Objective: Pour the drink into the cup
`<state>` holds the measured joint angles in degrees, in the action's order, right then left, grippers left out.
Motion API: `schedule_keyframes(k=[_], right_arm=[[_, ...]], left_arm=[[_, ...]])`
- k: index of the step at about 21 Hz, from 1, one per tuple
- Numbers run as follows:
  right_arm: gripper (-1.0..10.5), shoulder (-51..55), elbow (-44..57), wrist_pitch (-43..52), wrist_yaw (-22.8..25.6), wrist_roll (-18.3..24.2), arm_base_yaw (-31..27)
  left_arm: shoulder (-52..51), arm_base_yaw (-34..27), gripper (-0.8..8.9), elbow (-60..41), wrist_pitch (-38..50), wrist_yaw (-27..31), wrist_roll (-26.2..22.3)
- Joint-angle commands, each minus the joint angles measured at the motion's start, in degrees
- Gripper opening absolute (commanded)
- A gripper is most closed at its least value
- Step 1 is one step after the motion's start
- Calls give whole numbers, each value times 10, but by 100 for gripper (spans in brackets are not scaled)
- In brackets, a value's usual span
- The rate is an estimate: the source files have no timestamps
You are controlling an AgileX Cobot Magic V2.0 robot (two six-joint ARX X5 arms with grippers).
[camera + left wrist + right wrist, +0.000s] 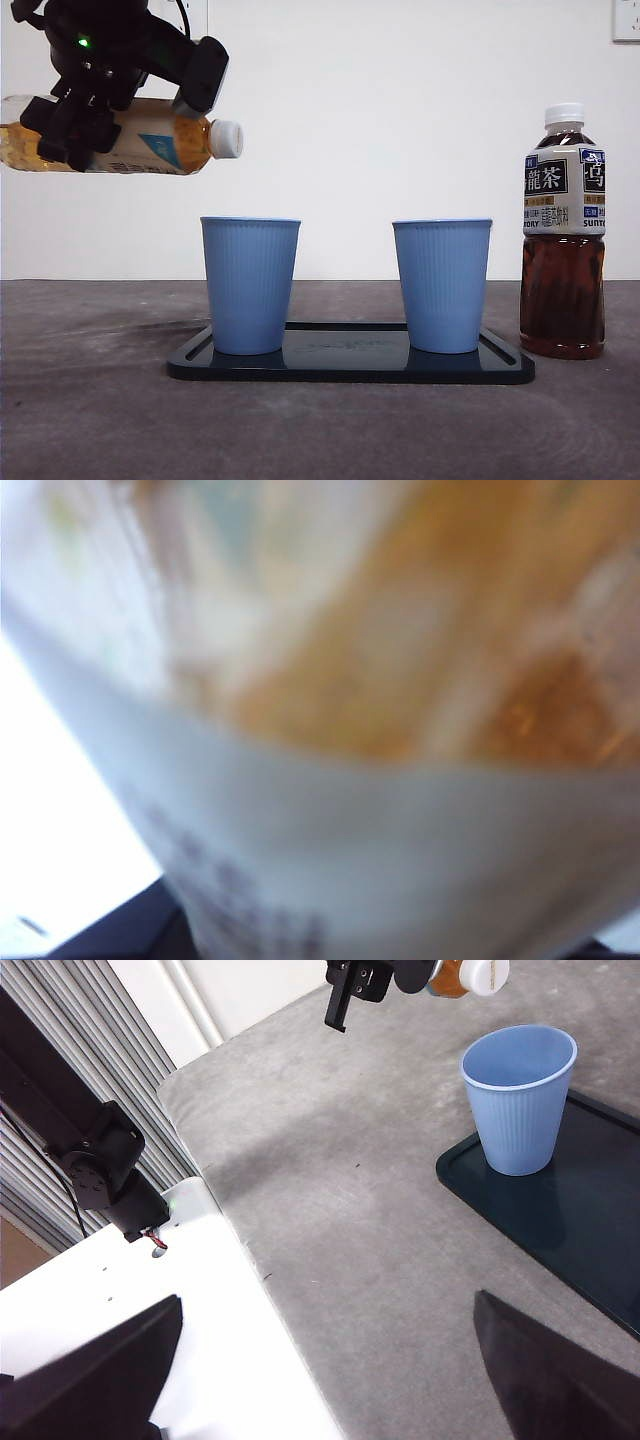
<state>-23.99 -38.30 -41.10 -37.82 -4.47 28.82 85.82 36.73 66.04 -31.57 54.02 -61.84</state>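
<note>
I have the left gripper (pixel 75 125) clamped around the bottle (pixel 140 135), lying sideways above and beside the nearer cup (pixel 250 285) on the tray (pixel 350 365). The white cap (pixel 226 139) looks still on, so tipping may pour nothing. My right gripper (pixel 320 1370) waits spread, empty.

Matte black, blocky left gripper (pixel 75 125) shows a small green indicator light (pixel 84 42) glowing, black cable (pixel 184 15) looping above.
</note>
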Motion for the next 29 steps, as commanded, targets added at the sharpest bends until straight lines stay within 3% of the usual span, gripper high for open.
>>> schedule_keyframes(k=[1, 10, 15, 22, 29], right_arm=[[463, -3, -9, 3, -1, 6, 4], [463, -3, -9, -18, 5, 6, 3], [463, -3, -9, -19, 6, 5, 3], [463, -3, -9, -23, 8, 4, 3], [463, -3, -9, -22, 21, -8, 3]], left_arm=[[3, 3, 149, 19, 12, 6, 87], [-56, -2, 149, 19, 10, -168, 364], [-104, -39, 149, 19, 7, -306, 515], [-151, -94, 151, -13, 90, -435, 609], [-177, -108, 151, -130, 235, -443, 681]])
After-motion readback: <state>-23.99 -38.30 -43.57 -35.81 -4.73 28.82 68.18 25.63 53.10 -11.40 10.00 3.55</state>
